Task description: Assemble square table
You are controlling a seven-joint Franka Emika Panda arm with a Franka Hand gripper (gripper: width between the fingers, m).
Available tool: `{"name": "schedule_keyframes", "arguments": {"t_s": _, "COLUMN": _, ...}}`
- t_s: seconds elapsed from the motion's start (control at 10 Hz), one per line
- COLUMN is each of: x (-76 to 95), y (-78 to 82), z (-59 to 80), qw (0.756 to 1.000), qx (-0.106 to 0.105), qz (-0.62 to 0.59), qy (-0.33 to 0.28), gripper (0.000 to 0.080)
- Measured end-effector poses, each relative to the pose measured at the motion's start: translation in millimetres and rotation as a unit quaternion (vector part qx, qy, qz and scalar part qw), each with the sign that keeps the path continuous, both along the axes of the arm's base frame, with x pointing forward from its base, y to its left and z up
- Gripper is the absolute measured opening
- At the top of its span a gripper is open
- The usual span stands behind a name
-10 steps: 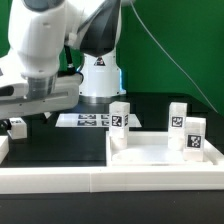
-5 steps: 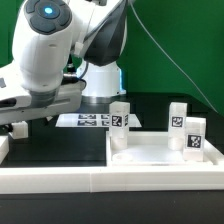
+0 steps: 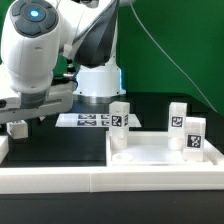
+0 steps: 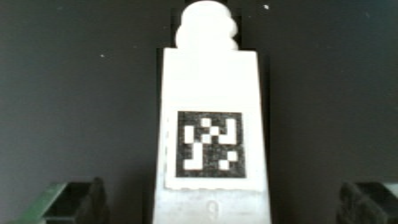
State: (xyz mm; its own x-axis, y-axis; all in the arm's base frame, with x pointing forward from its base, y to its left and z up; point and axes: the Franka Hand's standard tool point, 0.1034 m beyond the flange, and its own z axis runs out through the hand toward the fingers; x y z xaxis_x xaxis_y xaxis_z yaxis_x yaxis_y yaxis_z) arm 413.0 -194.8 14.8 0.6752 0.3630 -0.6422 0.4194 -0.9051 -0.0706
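Note:
A white leg block [image 4: 214,110] with a black-and-white tag lies lengthwise on the black table, its rounded peg end pointing away from my gripper [image 4: 222,205]. The gripper is open, and the block's near end sits between the two dark fingertips [image 4: 75,202] without touching either. In the exterior view that leg [image 3: 16,128] shows at the far left, under the arm's hand [image 3: 38,100]. The square table slab [image 3: 150,152] lies at the right with three tagged legs upright at its corners: one [image 3: 120,115], another [image 3: 178,116] and a third [image 3: 194,135].
The marker board [image 3: 88,120] lies flat by the robot's base. A long white rail [image 3: 70,180] runs along the front of the table. Another white part [image 3: 3,148] shows at the exterior view's left edge.
The arm has swung toward the exterior view's left and sunk a little over the lying leg. The jaws have stayed open, and the slab and its upright legs have not moved.

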Motion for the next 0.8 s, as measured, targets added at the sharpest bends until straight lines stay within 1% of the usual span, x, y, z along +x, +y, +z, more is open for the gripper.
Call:
{"name": "schedule_keyframes", "arguments": {"t_s": 0.1, "x": -1.0, "y": -0.5, "z": 0.0, "qw": 1.0, "qx": -0.002, "qz": 0.003, "qy": 0.004, "gripper": 0.0649}}
{"name": "schedule_keyframes", "arguments": {"t_s": 0.2, "x": -3.9, "y": -4.6, "z": -0.7, "qw": 0.999, "qx": -0.019, "qz": 0.02, "qy": 0.034, "gripper": 0.0649}}
{"name": "schedule_keyframes", "arguments": {"t_s": 0.3, "x": -3.7, "y": -5.1, "z": -4.5, "qw": 0.998, "qx": -0.025, "qz": 0.024, "qy": 0.052, "gripper": 0.0649}}
{"name": "schedule_keyframes", "arguments": {"t_s": 0.5, "x": -6.9, "y": -1.9, "z": -9.2, "qw": 0.993, "qx": -0.045, "qz": 0.034, "qy": 0.107, "gripper": 0.0649}}
{"name": "schedule_keyframes", "arguments": {"t_s": 0.6, "x": -6.5, "y": -1.9, "z": -12.2, "qw": 0.991, "qx": -0.049, "qz": 0.035, "qy": 0.116, "gripper": 0.0649}}
{"name": "schedule_keyframes", "arguments": {"t_s": 0.8, "x": -6.2, "y": -2.1, "z": -12.7, "qw": 0.992, "qx": -0.049, "qz": 0.035, "qy": 0.115, "gripper": 0.0649}}
